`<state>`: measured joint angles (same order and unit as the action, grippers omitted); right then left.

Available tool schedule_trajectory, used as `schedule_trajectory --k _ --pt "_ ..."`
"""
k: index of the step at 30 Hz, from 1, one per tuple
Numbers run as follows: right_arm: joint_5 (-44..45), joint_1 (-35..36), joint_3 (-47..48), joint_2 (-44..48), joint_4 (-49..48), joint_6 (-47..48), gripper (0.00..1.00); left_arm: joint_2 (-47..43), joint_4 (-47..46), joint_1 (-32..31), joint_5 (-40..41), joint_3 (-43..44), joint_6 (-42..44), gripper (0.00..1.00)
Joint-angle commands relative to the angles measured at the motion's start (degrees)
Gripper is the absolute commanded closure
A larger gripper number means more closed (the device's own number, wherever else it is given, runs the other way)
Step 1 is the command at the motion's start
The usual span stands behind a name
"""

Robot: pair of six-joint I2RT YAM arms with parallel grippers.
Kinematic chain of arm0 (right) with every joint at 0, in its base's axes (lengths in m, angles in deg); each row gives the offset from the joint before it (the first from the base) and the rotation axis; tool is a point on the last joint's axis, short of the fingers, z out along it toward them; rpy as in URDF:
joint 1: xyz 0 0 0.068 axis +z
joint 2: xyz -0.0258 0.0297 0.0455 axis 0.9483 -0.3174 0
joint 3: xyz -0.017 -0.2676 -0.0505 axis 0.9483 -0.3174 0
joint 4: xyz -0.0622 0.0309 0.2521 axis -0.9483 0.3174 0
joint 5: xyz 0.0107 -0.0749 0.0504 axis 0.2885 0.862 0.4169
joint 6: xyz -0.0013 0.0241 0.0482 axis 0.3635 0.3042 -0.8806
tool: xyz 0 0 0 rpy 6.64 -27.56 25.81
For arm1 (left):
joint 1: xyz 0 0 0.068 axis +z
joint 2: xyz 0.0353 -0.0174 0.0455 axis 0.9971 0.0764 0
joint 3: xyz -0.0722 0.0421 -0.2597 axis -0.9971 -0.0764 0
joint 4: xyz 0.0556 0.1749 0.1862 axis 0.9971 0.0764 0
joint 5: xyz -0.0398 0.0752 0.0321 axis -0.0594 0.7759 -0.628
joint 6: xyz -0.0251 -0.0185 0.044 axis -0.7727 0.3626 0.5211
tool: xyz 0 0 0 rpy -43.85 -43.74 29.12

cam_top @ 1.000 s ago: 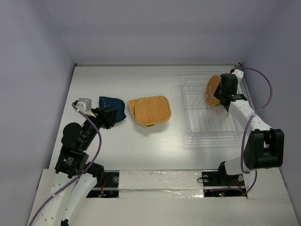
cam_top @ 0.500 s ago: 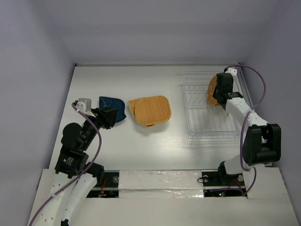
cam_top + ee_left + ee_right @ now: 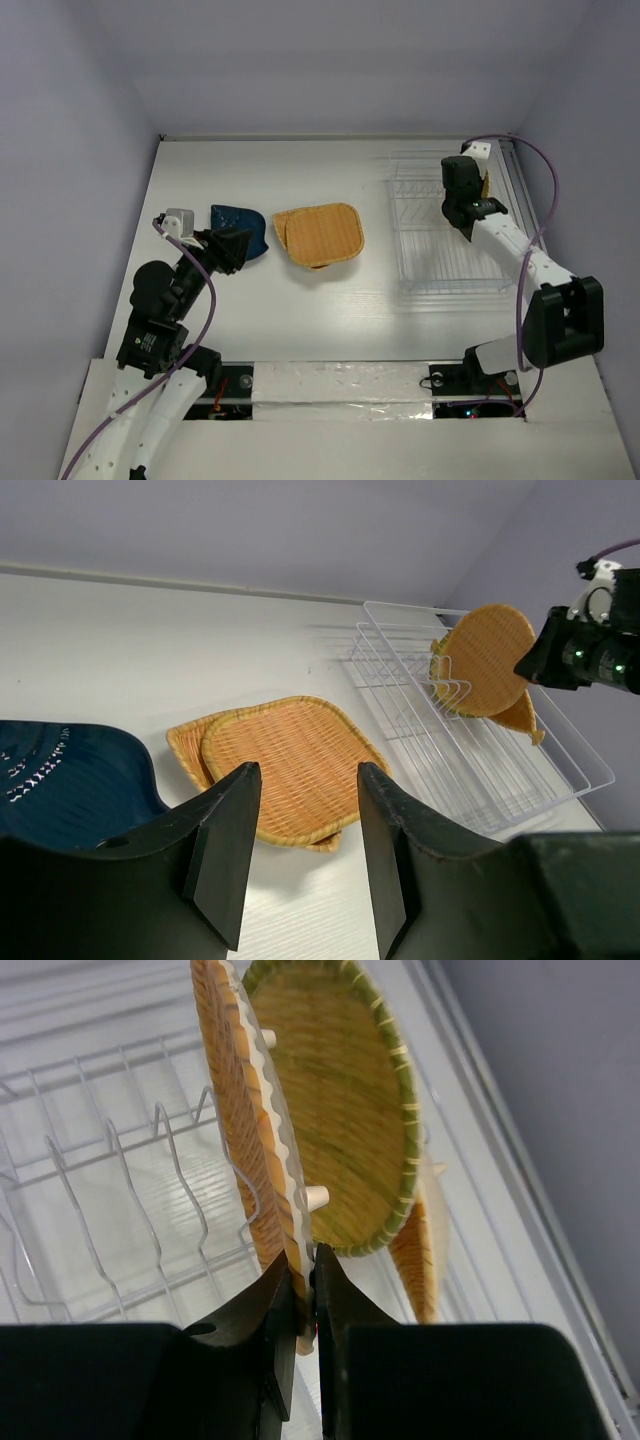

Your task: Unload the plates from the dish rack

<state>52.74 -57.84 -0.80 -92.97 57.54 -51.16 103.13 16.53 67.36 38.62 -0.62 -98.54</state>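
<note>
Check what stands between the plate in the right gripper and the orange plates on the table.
Nothing visible lies on the table between the dish rack and the rounded-square plate. Inside the rack, wire uprights flank the orange plate pinched by the right gripper. A green-rimmed plate stands close behind, but it need not rise first.

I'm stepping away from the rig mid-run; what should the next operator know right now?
Left gripper: open, empty, by the dark blue plate.
Right gripper: shut on the rim of the ribbed-rim plate, which stands upright in the dish rack.
Done: the dark blue plate and the rounded-square orange plate lie on the table.
Left: lift out the gripped plate, then at least one more orange plate standing behind it.
</note>
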Motion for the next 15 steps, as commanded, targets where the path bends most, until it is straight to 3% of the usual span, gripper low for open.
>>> schedule_trajectory --k 1,8,11,15 --pt "4.69 1.99 3.83 6.27 -3.61 0.15 1.00 -0.19 -2.68 0.24 -0.41 0.46 0.24 0.60" --pt "7.52 4.89 5.94 15.41 0.69 -2.22 1.00 -0.19 -2.68 0.24 -0.50 0.46 0.23 0.60" --pt "1.38 6.29 5.77 20.33 1.22 -4.15 1.00 -0.11 -2.68 0.24 -0.41 0.37 0.32 0.60" --pt "-15.72 9.37 3.58 22.71 -1.49 -9.59 1.00 -0.11 -2.77 0.24 -0.59 0.37 0.15 0.60"
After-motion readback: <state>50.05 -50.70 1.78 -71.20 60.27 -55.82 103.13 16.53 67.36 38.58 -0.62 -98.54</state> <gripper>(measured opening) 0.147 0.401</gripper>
